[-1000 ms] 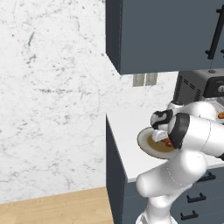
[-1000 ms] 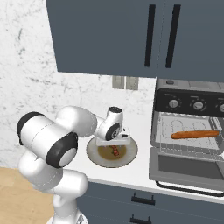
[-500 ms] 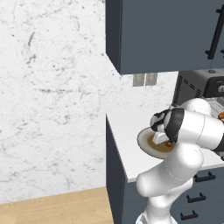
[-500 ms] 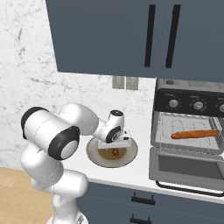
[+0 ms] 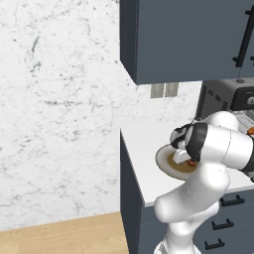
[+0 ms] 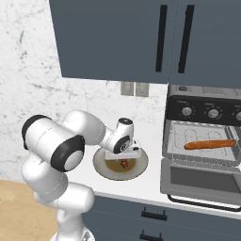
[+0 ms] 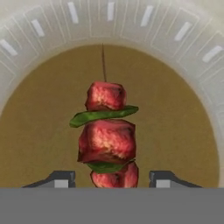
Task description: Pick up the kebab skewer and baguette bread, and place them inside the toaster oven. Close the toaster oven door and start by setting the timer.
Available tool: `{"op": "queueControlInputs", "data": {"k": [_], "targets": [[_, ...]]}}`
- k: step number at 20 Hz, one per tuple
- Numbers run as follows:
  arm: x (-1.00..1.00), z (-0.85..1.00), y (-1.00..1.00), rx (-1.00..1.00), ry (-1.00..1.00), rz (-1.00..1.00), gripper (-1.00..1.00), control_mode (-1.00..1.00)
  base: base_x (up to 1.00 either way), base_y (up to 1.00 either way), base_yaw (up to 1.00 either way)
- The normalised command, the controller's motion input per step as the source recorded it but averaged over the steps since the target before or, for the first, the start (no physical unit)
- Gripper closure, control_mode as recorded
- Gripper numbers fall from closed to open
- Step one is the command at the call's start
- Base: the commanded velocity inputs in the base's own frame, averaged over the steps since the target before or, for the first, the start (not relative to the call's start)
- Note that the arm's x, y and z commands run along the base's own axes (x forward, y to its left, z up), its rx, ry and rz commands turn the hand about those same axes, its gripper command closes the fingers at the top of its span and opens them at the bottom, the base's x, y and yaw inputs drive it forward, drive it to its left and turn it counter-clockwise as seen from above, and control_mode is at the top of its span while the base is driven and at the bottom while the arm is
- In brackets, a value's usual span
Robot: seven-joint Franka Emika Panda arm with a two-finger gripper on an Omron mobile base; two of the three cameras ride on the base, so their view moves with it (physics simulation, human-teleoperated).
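The kebab skewer (image 7: 107, 131), red chunks with green pieces on a thin stick, lies on a brown plate with a pale rim (image 7: 109, 22). My gripper (image 7: 111, 178) is down over it, one fingertip (image 7: 61, 178) on each side of its lowest chunk with a gap at both, so it is open around the skewer. From the right base, the gripper (image 6: 123, 157) hangs just above the skewer (image 6: 124, 164) on the plate (image 6: 101, 167). The baguette bread (image 6: 209, 144) lies on the rack inside the toaster oven (image 6: 202, 108). The toaster oven door (image 6: 202, 181) is folded down open.
The plate (image 5: 166, 166) sits on the white counter near its front edge, left of the toaster oven (image 5: 218, 99). Dark blue wall cupboards (image 6: 141, 37) hang above. Two wall outlets (image 6: 134, 88) are behind the plate. Drawers run below the counter.
The hand has sunk a little lower onto the plate and the arm's elbow has swung slightly. The baguette and the oven door have not moved.
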Motion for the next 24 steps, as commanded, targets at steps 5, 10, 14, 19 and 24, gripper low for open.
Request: {"op": "queueControlInputs", "data": {"k": [5, 10, 14, 19, 24], "targets": [[0.0, 0.0, 0.0, 0.0, 0.0, 0.0, 1.0, -1.0, 0.0, 0.0, 0.0], [0.0, -0.01, -0.04, 0.0, 0.0, 0.0, 1.0, -1.0, 0.0, 0.0, 0.0], [0.02, -0.1, -0.08, 0.0, -0.02, 0.02, 1.0, -1.0, 0.0, 0.0, 0.0], [-0.24, 0.83, 0.0, 0.01, 0.0, 0.17, 1.0, -1.0, 0.0, 0.0, 0.0], [-0.51, 0.99, -0.01, 0.0, 0.0, 0.27, 1.0, -1.0, 0.0, 0.0, 0.0]]}}
